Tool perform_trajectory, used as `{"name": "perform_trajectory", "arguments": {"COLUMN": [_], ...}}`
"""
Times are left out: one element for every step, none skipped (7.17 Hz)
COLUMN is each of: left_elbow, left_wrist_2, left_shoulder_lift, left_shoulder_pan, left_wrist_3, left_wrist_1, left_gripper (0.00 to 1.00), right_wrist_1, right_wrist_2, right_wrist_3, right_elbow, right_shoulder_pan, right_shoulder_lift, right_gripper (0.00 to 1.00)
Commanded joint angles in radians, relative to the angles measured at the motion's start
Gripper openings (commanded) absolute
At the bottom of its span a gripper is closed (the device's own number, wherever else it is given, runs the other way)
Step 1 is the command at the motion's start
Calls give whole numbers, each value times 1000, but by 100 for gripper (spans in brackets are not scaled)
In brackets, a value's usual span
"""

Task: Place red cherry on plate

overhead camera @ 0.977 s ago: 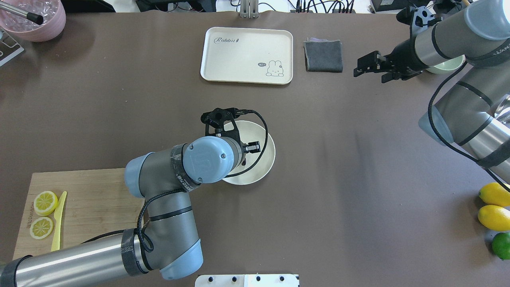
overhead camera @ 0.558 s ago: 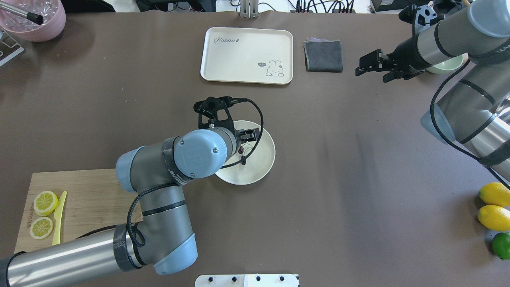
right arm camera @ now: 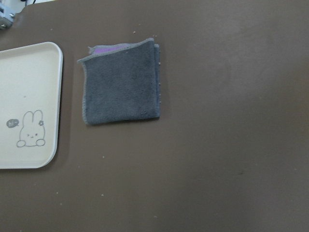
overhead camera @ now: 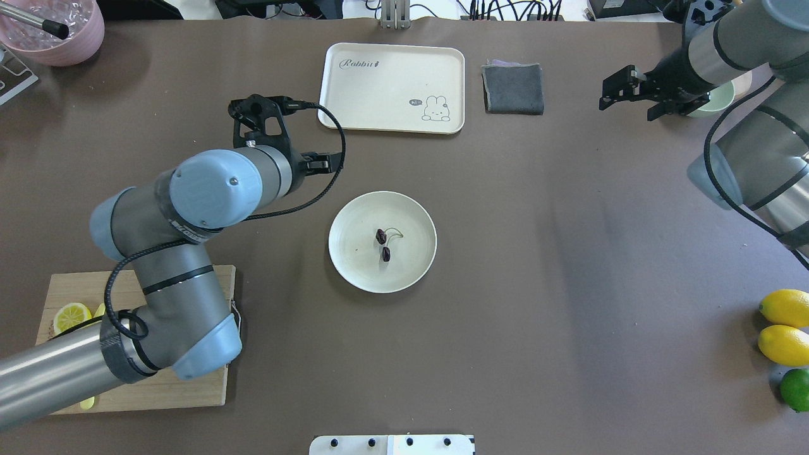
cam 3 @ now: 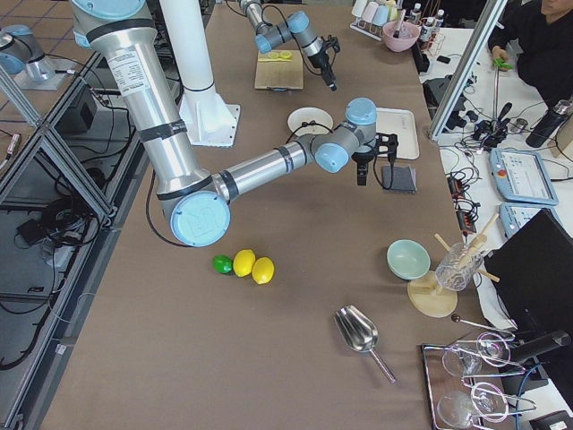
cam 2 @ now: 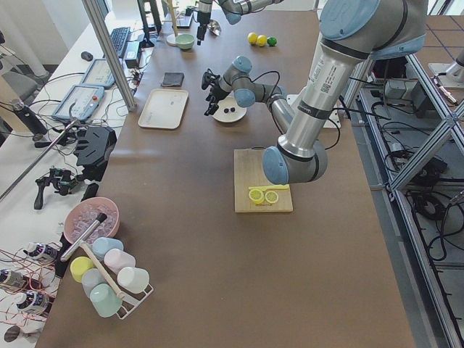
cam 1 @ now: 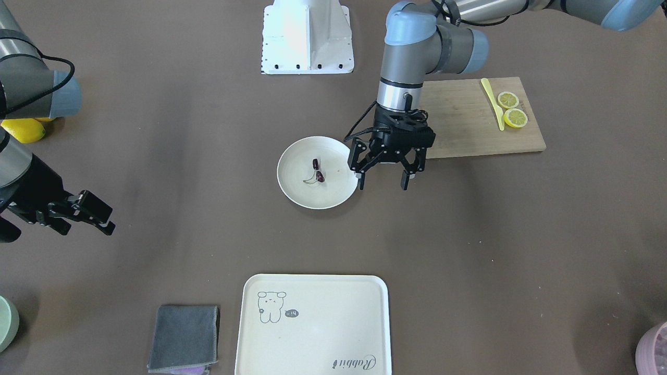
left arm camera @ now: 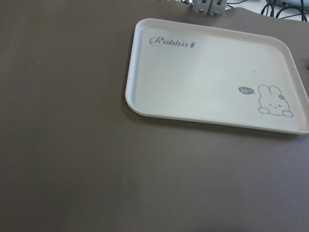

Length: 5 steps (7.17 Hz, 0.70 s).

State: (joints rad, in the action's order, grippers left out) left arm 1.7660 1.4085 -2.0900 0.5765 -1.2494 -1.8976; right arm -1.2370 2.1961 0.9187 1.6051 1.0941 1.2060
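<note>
The red cherry point(overhead camera: 382, 244), a dark maroon pair on thin green stems, lies near the middle of the round cream plate point(overhead camera: 354, 268), also shown in the front view as cherry point(cam 1: 318, 172) on plate point(cam 1: 323, 200). My left gripper point(cam 1: 382, 183) hangs open and empty above the table, just outside the plate's rim on the cutting-board side. It touches neither cherry nor plate. My right gripper point(cam 1: 108, 220) is open and empty, far off near the grey cloth.
A cream rabbit tray point(overhead camera: 392, 88) and a folded grey cloth point(overhead camera: 513, 88) lie at the far side. A wooden board point(cam 1: 469, 125) holds lemon slices point(cam 1: 511, 109) and a yellow knife. Lemons and a lime point(overhead camera: 793, 385) sit at the right edge, and a pink bowl point(overhead camera: 57, 35) at the far left.
My left arm has pulled back from over the plate toward the far left, leaving the cherry uncovered on it. My right gripper has drifted to the right.
</note>
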Motion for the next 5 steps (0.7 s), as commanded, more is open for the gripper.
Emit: {"name": "perform_trajectory", "arguments": {"left_elbow": [52,58,56,58,56], "left_wrist_2": [6,88,357,579,654], "left_shoulder_lift": [97,132,177,241,308], "left_shoulder_pan": [86,161,297,433,544], "left_wrist_3": [83,184,259,374,544], "left_wrist_1": [-6,0,5,2,6], "left_gripper": [98,98,98,98,98], "right_wrist_1": [-193,-249,-287,-314,-318], "right_wrist_2": [-2,-1,16,60,117], "right_wrist_3": [-348,-580,-754,-873,-908], "right_elbow": [1,-20,-49,-60,-60], "right_shoulder_pan": [126,207,295,358,394], "right_shoulder_lift": [38,78,99,137,180], "right_gripper": [100,100,100,100,100]}}
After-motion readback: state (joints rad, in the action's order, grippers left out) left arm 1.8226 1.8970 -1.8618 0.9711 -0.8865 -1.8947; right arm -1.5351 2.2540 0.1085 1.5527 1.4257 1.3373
